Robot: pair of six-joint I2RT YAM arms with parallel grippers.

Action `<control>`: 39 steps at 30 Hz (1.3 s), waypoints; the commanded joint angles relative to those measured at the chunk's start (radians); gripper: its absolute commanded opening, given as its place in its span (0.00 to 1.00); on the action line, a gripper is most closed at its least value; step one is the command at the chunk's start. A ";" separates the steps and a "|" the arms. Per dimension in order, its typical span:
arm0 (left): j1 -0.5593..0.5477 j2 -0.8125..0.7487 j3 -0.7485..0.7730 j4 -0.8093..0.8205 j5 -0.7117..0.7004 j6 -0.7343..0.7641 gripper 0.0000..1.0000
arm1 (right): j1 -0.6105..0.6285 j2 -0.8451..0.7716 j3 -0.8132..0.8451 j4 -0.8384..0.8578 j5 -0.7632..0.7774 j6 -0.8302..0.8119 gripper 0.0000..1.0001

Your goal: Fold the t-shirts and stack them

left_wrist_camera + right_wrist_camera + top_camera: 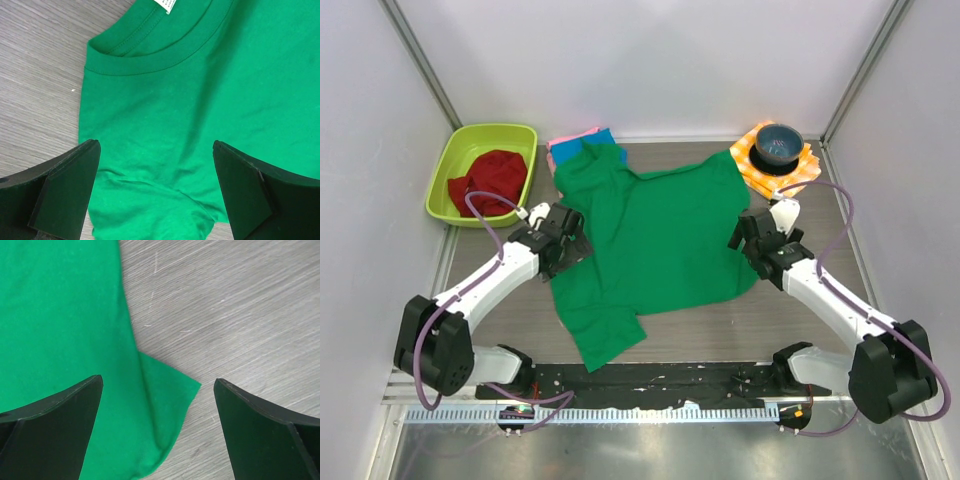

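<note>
Green cotton fills the middle of the top view: the green t-shirt [655, 245] lies spread on the grey wood-grain table [800, 310], its neck toward the left of the frame, one sleeve pointing to the upper left and the other to the lower centre. The blue shirt [608, 152] and pink shirt [565, 143] sit bunched together just above it, near the back wall, beside a lime tub [450, 185] holding a red cloth [492, 175]. The left gripper [155, 150] hovers with its jaws wide apart over the shoulder area just below the collar [150, 52], holding nothing. The right gripper [157, 385] is likewise spread and empty, straddling the shirt's far edge where a small flap [167, 395] juts out onto bare wood. The step looks like taking hold for the first fold. To do it well, each arm should probably drop straight down so one finger slides under a single cloth edge, pinching near the seam rather than mid-panel. The two should then lift together, keeping the cloth taut, so the fold lands flat without dragging the wrinkled lower sleeve.
</note>
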 commanded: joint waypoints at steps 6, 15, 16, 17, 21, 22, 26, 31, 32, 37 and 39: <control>-0.011 -0.067 0.009 0.046 0.047 -0.003 1.00 | -0.013 0.053 0.081 -0.290 0.024 0.225 1.00; -0.013 -0.006 -0.052 0.112 0.084 -0.004 1.00 | -0.013 0.129 0.035 -0.357 0.063 0.291 1.00; -0.013 0.002 -0.057 0.115 0.087 -0.004 1.00 | -0.013 0.133 0.032 -0.357 0.068 0.291 1.00; -0.013 0.009 -0.060 0.122 0.089 -0.003 1.00 | -0.014 0.139 0.030 -0.355 0.074 0.291 1.00; -0.013 0.037 -0.075 0.145 0.095 -0.003 1.00 | -0.011 0.185 0.019 -0.337 0.096 0.278 1.00; -0.013 0.043 -0.080 0.151 0.095 -0.004 1.00 | -0.013 0.210 0.021 -0.326 0.108 0.274 1.00; -0.013 0.063 -0.078 0.169 0.101 -0.001 0.99 | -0.013 0.267 0.026 -0.309 0.132 0.264 1.00; -0.013 0.082 -0.066 0.169 0.109 0.013 1.00 | -0.013 0.319 0.042 -0.352 0.140 0.290 1.00; -0.013 0.085 -0.066 0.171 0.112 0.014 1.00 | -0.013 0.340 0.049 -0.361 0.136 0.294 1.00; -0.013 0.095 -0.061 0.166 0.119 0.019 1.00 | -0.010 0.425 0.098 -0.534 0.171 0.414 0.97; -0.013 0.097 -0.064 0.166 0.121 0.020 1.00 | -0.005 0.489 0.124 -0.615 0.211 0.524 0.97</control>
